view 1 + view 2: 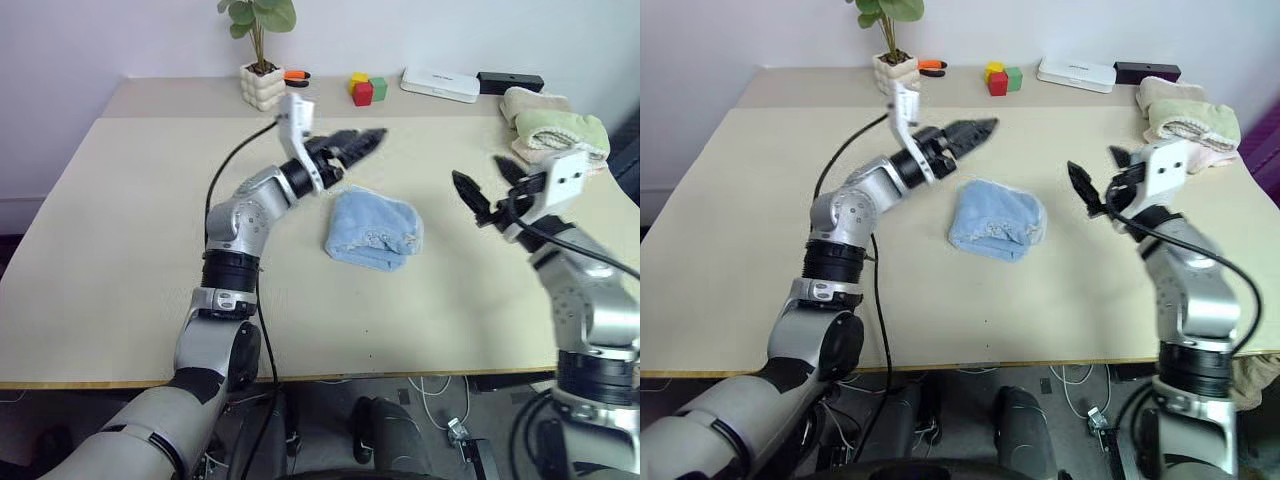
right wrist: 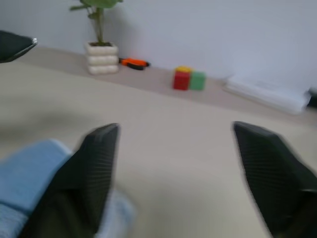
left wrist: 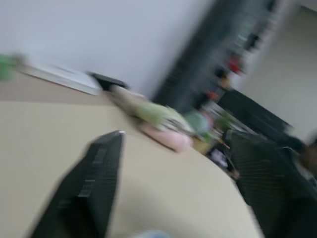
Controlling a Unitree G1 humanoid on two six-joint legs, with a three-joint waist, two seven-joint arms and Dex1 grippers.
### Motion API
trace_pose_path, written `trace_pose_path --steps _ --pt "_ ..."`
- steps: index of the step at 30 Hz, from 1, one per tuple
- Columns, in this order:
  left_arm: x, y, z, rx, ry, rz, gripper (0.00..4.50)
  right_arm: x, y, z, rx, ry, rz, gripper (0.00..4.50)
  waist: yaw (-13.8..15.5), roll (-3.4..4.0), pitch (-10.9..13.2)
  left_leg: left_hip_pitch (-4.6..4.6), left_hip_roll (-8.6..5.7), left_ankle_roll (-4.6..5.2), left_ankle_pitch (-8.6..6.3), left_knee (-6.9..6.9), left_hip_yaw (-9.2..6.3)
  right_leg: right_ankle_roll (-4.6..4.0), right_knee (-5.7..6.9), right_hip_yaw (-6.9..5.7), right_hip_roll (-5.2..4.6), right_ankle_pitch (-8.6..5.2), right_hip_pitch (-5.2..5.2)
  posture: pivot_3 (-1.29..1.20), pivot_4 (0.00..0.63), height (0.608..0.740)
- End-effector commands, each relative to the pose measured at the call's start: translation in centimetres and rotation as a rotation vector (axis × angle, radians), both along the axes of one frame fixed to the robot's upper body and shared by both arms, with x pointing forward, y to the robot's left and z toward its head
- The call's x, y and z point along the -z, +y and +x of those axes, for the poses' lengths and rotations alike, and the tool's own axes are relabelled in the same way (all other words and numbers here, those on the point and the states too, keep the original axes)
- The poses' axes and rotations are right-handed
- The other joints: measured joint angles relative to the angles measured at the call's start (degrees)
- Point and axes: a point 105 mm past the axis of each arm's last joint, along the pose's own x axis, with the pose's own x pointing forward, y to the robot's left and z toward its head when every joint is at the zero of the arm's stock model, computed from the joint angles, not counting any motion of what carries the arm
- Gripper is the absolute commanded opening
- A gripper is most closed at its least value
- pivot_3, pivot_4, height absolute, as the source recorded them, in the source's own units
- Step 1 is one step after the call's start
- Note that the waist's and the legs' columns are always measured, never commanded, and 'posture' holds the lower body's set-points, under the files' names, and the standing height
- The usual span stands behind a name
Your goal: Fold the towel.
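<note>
Fingers of both grippers parted and gripping nothing: left gripper [image 1: 362,141] raised above the bench [image 1: 120,250] just past the towel's far edge, right gripper [image 1: 487,187] lifted off to the towel's right side, clear of the cloth. Light blue towel [image 1: 374,229] resting near the middle of the bench, already doubled over into a small, thick, slightly lopsided bundle with its pale stitched edge showing along the near side. Stack of other folded towels [image 1: 553,125] sitting at the far right corner, well apart; potted plant [image 1: 261,60] and coloured blocks [image 1: 366,88] along the far edge.

Judged stage: folding apparently complete or nearly so, with both arms standing clear of the bundle. Next move, if any, probably calls for either a last tidy-up pinch on the uneven near edge or simply carrying both arms away without brushing the bundle and undoing the fold.
</note>
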Motion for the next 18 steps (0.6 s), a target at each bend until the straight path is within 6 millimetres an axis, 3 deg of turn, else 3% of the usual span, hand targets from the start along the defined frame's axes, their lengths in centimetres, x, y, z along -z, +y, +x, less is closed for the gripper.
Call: trace_pose_path --steps 1,4,12,15,18 --pt "0.6 -0.5 0.2 -0.052 -0.002 0.004 1.6 -1.6 2.6 0.2 0.009 -0.044 0.045 1.62 0.09 0.0 0.0 -0.01 -0.01 -0.01 0.01 0.01 0.02 0.01 0.04 0.0 0.0 0.0 -0.01 0.0 0.15 0.74" --pt "2.3 -1.2 0.2 -0.075 0.029 0.044 0.04 -1.2 4.1 0.8 0.011 -0.027 0.068 0.04 0.06 0.0 0.0 -0.02 -0.05 -0.01 0.01 0.02 0.03 0.03 0.06 0.01 -0.01 0.01 0.0 0.0 0.15 0.74" --pt "5.8 -4.1 -0.6 -0.059 0.068 0.142 0.04 2.3 7.1 2.5 0.062 0.059 0.048 0.04 -0.34 0.0 0.0 0.01 -0.05 -0.03 0.03 0.02 0.03 0.03 0.16 0.01 0.01 0.0 -0.03 0.0 0.15 0.74" --pt "7.8 -4.3 -0.8 -0.059 0.101 0.199 0.04 4.5 8.4 2.5 0.037 0.109 0.032 0.04 -0.53 0.01 -0.01 0.01 -0.05 -0.05 0.03 0.01 0.03 0.03 0.21 0.02 0.01 0.0 -0.05 0.0 0.15 0.74" --pt "9.7 -3.6 -0.7 -0.085 0.129 0.239 0.04 7.0 8.2 2.3 0.058 0.166 0.018 0.04 -0.55 0.01 -0.02 0.03 -0.04 -0.06 0.04 0.0 0.03 0.03 0.24 0.02 0.01 -0.01 -0.05 0.0 0.15 0.74"
